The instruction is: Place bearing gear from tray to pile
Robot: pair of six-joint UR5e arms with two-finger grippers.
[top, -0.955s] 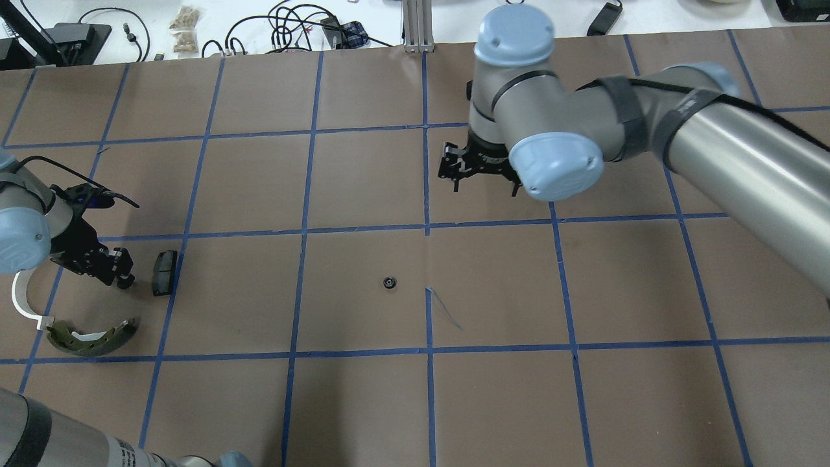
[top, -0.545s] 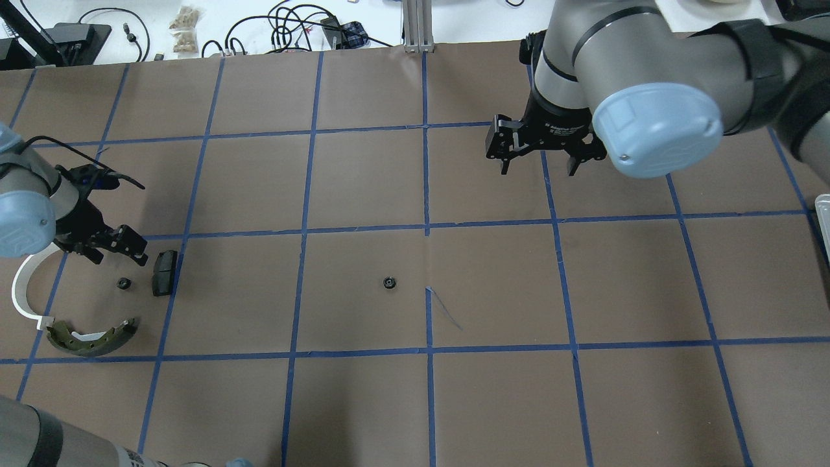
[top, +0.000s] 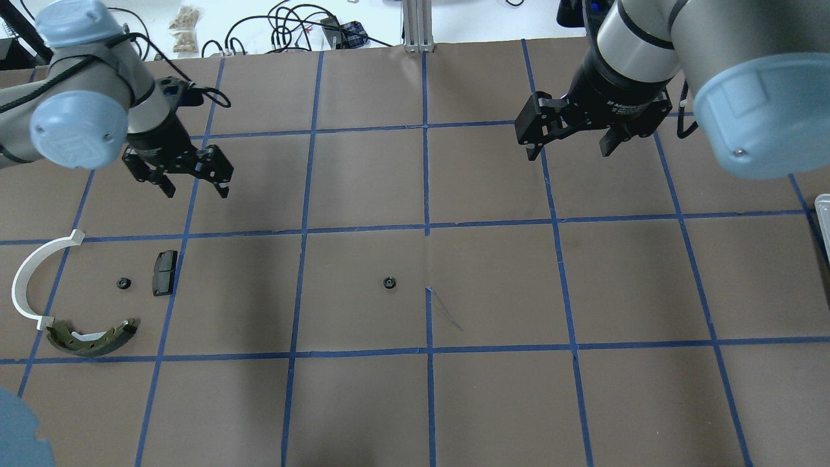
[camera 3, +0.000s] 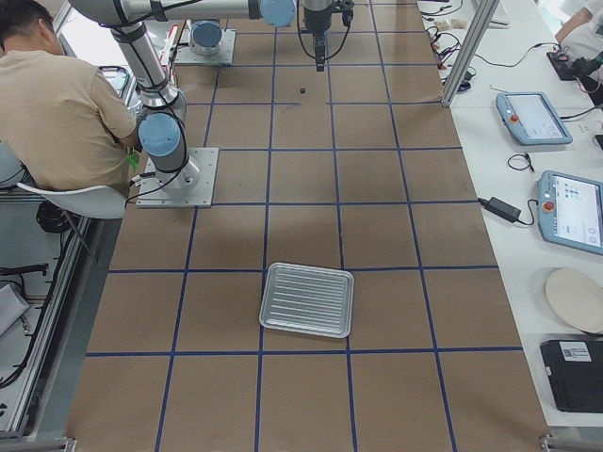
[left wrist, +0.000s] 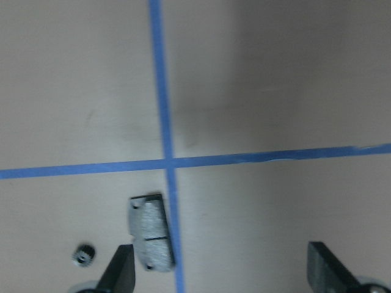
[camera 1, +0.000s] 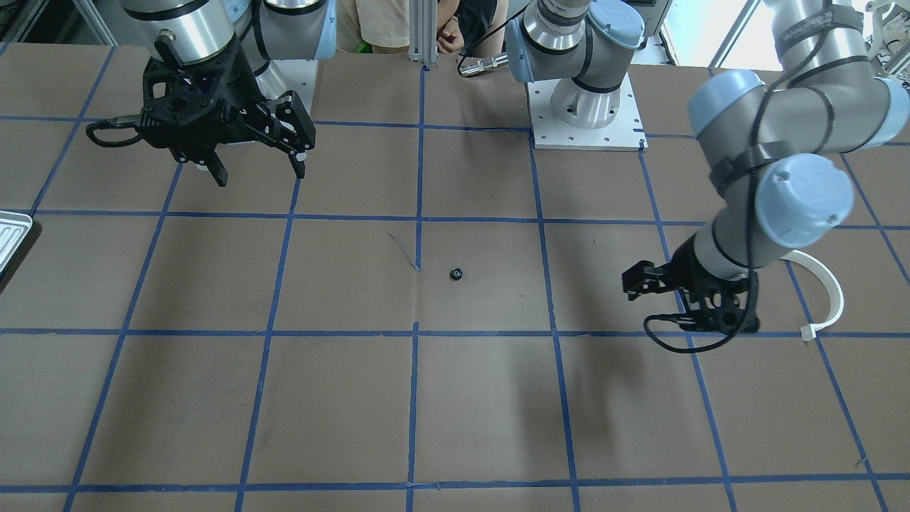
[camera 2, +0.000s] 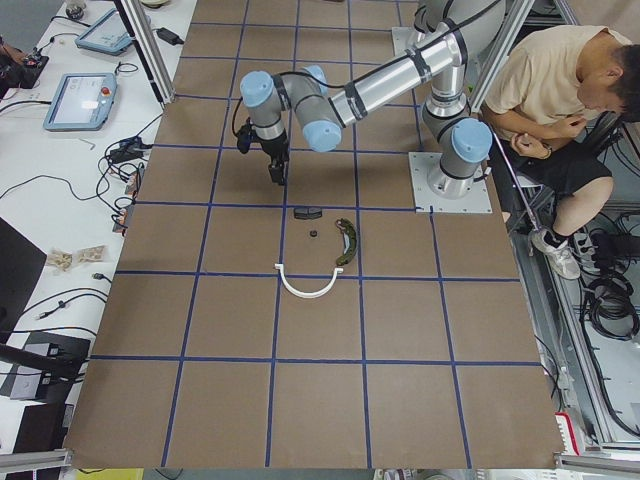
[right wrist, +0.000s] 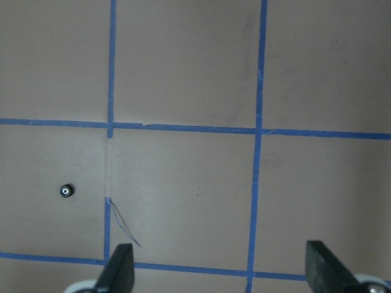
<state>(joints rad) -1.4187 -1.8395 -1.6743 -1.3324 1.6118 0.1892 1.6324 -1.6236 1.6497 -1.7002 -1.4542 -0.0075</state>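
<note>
While one bearing gear (top: 123, 283) already lies by the pile (top: 91, 337) near the spread left hand (top: 196, 188), another gear (top: 389, 283) waits between it and the spread right hand (top: 570, 152).

There are 2 bearing gears (top: 389, 283) (top: 123, 283), 1 brake shoe (top: 91, 338), 1 white arc (top: 26, 272) and 1 dark pad (top: 164, 273). There is 1 tray (camera 3: 306, 299)

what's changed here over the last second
The left gripper let go of a bearing gear, which now lies beside the dark pad, then lifted away forward, open. The right gripper, open, swung toward the robot's right. The middle gear, brake shoe and white arc stayed put.
</note>
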